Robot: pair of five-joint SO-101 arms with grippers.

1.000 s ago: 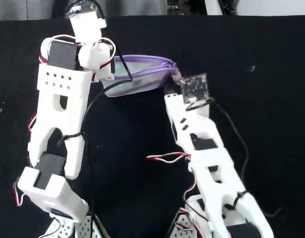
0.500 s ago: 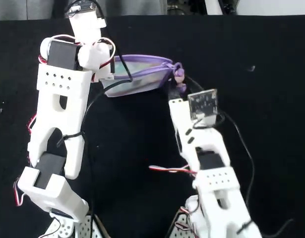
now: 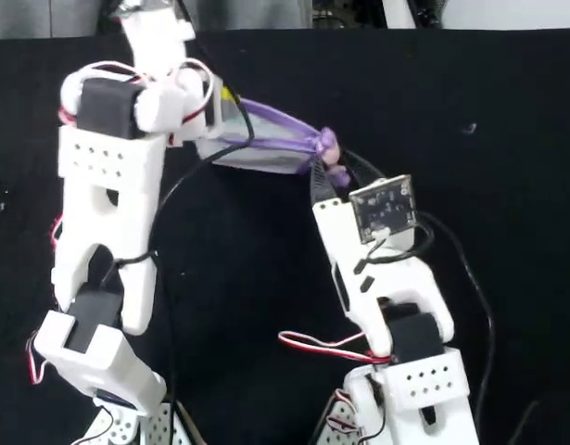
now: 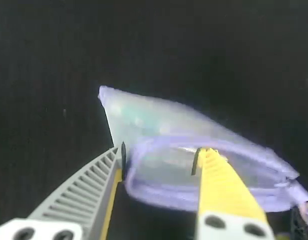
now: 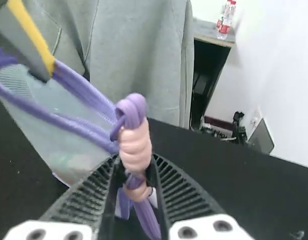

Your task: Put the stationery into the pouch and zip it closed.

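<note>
A translucent pouch [image 3: 266,144] with purple trim hangs above the black table, between both arms. My left gripper [image 3: 220,113] is open at the pouch's left end. In the left wrist view the pouch [image 4: 169,120] lies between the grey jaw and the yellow-taped finger [image 4: 216,175] of that gripper [image 4: 159,155]. My right gripper [image 3: 323,174] is shut on the pink and purple zipper pull [image 3: 328,146] at the right end. The right wrist view has the pull [image 5: 133,132] clamped in the gripper [image 5: 134,172], with the pouch [image 5: 43,125] running off behind it.
A black cloth covers the table [image 3: 479,130], with free room to the right. A black cable [image 3: 196,167] from the left arm hangs across the pouch's near side. Red and white wires [image 3: 312,341] stick out of the right arm.
My right arm has drawn back toward the front, pulling the zipper pull up. The left gripper has risen slightly, and the pouch now slants.
</note>
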